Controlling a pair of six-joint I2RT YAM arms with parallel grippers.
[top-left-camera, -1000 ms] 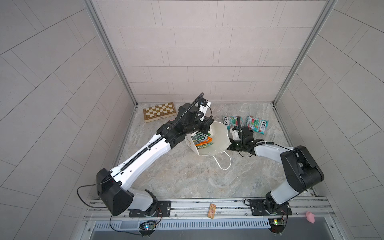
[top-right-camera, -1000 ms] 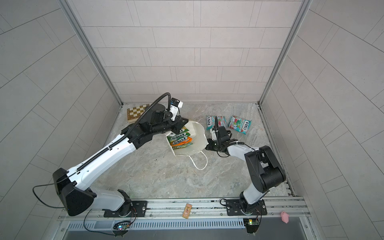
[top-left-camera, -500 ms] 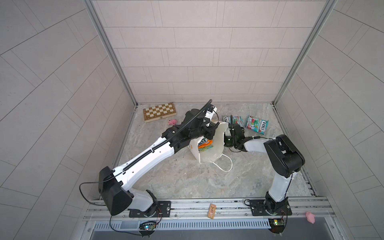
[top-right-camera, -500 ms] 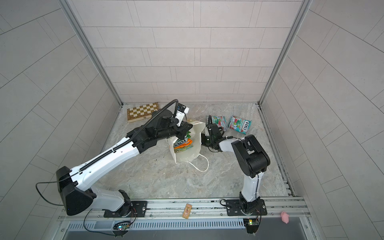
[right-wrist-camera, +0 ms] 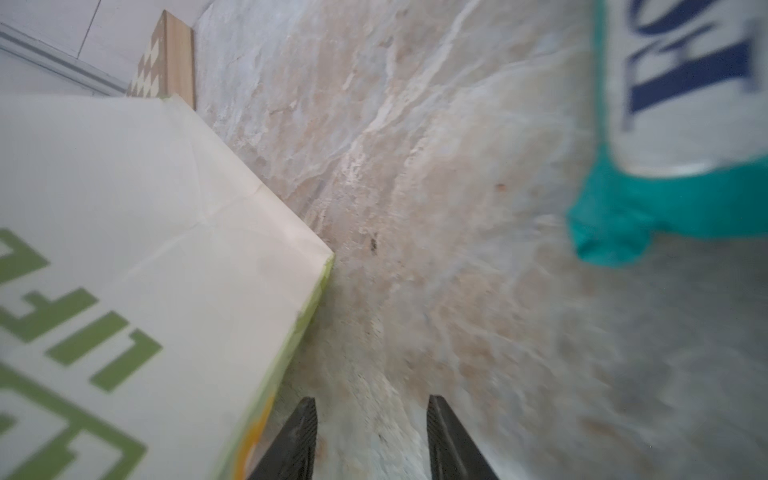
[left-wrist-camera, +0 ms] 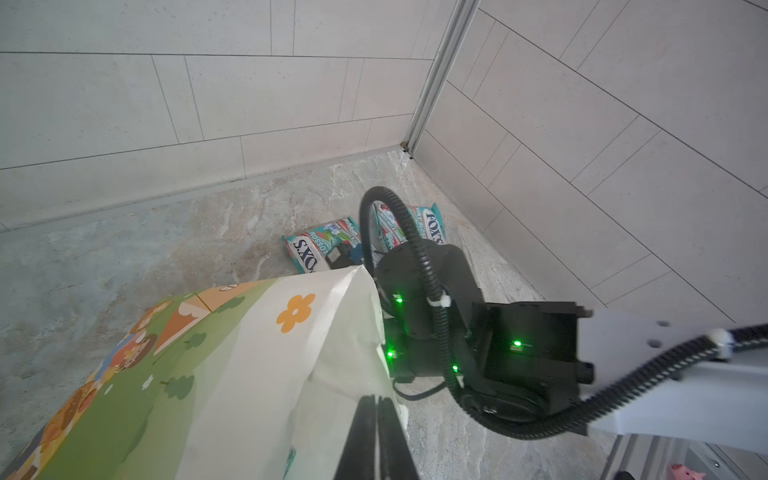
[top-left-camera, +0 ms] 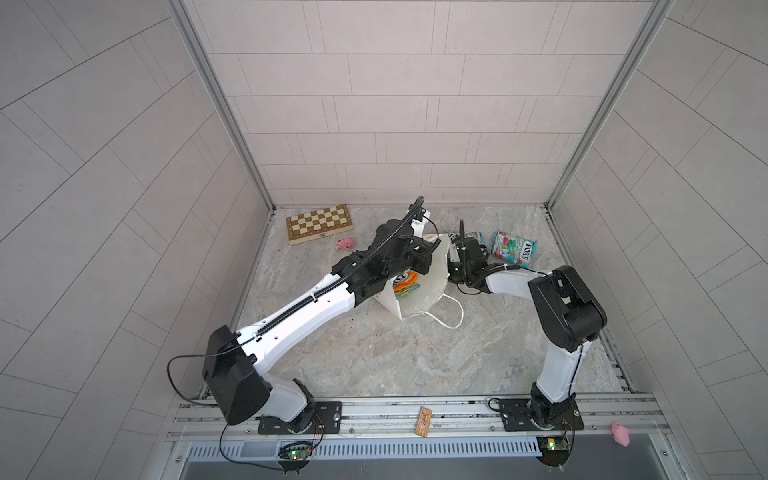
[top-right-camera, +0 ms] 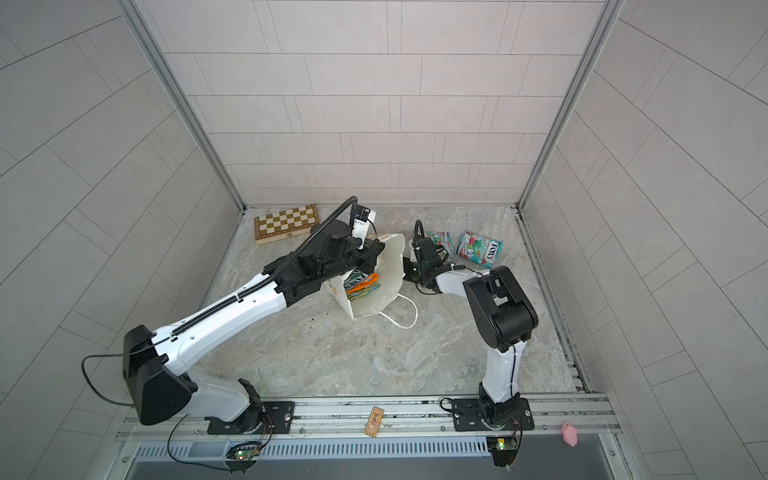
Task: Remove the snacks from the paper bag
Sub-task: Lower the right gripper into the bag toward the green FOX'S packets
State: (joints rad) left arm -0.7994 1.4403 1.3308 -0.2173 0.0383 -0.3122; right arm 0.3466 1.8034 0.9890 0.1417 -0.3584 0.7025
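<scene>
Hold bag rim pinched in shut left gripper, mouth tilted up. Lift right gripper, jaws apart and empty low beside bag, over rim onto packets inside; avoid snagging paper. Place beside teal packets on floor.

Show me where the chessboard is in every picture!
Top view: chessboard in the back left corner.
Top view: same corner.
Left wrist: not in it.
Right wrist: its wooden edge peeks out behind the bag.
Shared landmark: the bag, in all four.
</scene>
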